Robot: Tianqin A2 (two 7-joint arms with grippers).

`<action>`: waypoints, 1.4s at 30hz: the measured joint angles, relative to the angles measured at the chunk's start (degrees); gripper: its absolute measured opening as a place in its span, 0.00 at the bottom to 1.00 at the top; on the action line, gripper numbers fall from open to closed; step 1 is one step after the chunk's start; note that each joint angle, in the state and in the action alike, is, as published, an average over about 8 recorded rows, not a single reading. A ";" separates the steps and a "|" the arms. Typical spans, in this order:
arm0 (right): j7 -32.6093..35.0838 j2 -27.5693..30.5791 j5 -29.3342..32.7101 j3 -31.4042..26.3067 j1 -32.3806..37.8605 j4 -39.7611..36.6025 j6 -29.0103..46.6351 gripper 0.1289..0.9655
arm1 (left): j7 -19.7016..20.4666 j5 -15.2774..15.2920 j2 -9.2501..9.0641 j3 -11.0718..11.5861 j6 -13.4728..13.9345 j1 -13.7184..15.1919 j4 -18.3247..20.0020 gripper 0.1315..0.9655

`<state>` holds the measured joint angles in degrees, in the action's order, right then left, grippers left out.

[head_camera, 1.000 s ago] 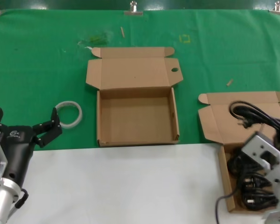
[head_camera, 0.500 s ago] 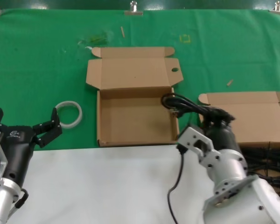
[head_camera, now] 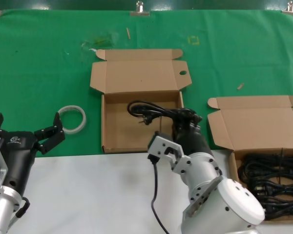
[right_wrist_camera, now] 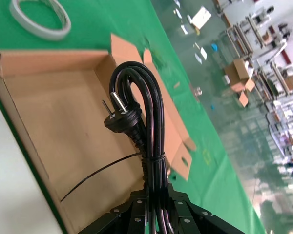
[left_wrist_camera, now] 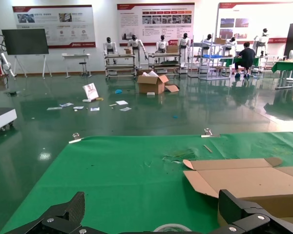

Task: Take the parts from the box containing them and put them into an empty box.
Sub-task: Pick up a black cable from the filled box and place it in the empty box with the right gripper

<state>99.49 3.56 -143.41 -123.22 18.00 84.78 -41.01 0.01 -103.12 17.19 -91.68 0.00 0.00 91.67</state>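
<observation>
My right gripper [head_camera: 181, 117] is shut on a bundled black power cord [head_camera: 151, 109] and holds it above the empty box [head_camera: 118, 142], whose lid flap has a small round hole [head_camera: 182, 73]. In the right wrist view the cord [right_wrist_camera: 139, 112] sticks out from between my fingers [right_wrist_camera: 136, 210], plug first, over the empty box's bare floor [right_wrist_camera: 49, 122]. The box containing the parts [head_camera: 256, 122] stands at the right with several black cords [head_camera: 268, 181] in it. My left gripper [head_camera: 24, 127] is open and idle at the near left.
A white translucent tape ring [head_camera: 72, 119] lies on the green cloth [head_camera: 39, 63] left of the empty box; it also shows in the right wrist view [right_wrist_camera: 41, 18]. A white table surface [head_camera: 88, 195] runs along the near side.
My right gripper has carried the cord bundle left from the box of cords to over the empty box. The left arm has not moved.
</observation>
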 joint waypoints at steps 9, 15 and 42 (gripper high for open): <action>-2.91 0.05 0.96 -4.58 2.56 -2.08 0.40 0.08 | 0.00 0.00 0.00 0.00 0.00 0.00 0.00 1.00; -4.39 0.06 0.65 -6.00 3.60 -3.32 0.36 0.08 | 0.00 0.00 0.00 0.00 0.00 0.00 0.00 1.00; -7.94 0.13 -1.39 -9.81 6.72 -6.71 1.34 0.08 | 0.00 0.00 0.00 0.00 0.00 0.00 0.00 1.00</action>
<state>91.55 3.69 -144.79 -133.03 24.72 78.07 -39.68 0.01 -103.12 17.19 -91.68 0.00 0.00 91.67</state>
